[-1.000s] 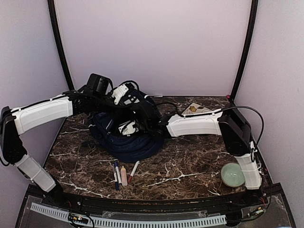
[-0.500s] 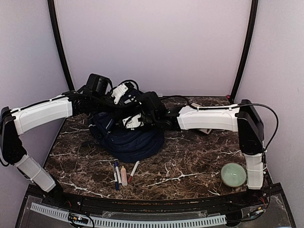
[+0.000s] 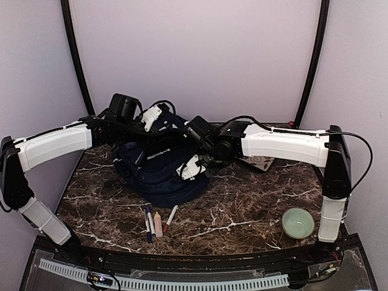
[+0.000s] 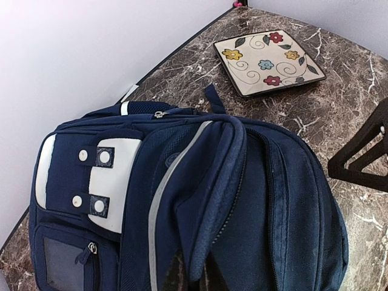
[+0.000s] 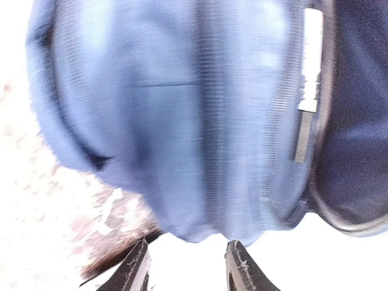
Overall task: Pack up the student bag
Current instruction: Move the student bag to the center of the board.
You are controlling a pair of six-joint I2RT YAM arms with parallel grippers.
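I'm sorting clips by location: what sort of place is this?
Probably a robot test booth, not a home: plain white walls close around a marble-patterned table, with staged props, a student bag, pens and a bowl.

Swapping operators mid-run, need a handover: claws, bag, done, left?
Left claw: shut, pinching a fold of the student bag by its opening.
Right claw: open, empty, close to the bag's fabric.
Bag lies on the marble table; pens lie in front of it, outside.
Done: bag edge held up; a white marker visible in the opening.
Left: likely the pens go in.
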